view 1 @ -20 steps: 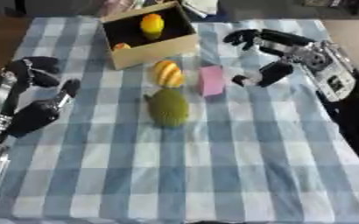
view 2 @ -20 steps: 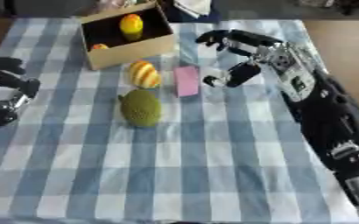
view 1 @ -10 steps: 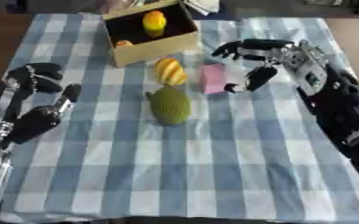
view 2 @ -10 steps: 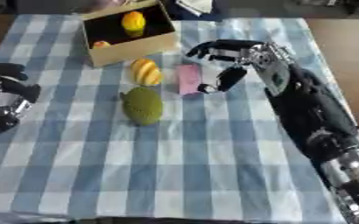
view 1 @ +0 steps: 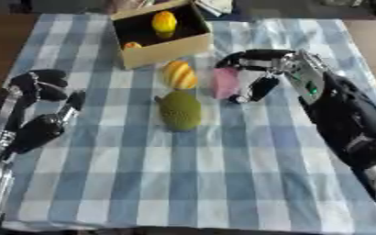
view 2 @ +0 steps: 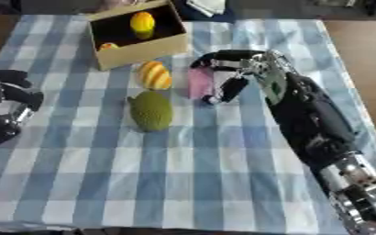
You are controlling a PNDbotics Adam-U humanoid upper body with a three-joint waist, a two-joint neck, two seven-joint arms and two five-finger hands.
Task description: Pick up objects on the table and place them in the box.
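On the blue checked tablecloth (view 1: 223, 174), a yellow-orange striped fruit (view 1: 179, 75) and a green bumpy fruit (view 1: 180, 110) lie just left of the pink block (view 1: 225, 83). The cardboard box (view 1: 161, 48) beyond holds a yellow fruit (view 1: 164, 21) and a small orange one (view 1: 132, 45). The block's long axis runs away from the robot, with the right hand (view 1: 265, 69) arched over it, fingers spread; whether they touch is unclear, and the left hand (view 1: 40, 87) rests curled, holding nothing, at the left.

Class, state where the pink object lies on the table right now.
The pink object lies on the checked cloth right of centre, just right of the yellow-orange striped fruit, below the box, with the right hand curled around it.
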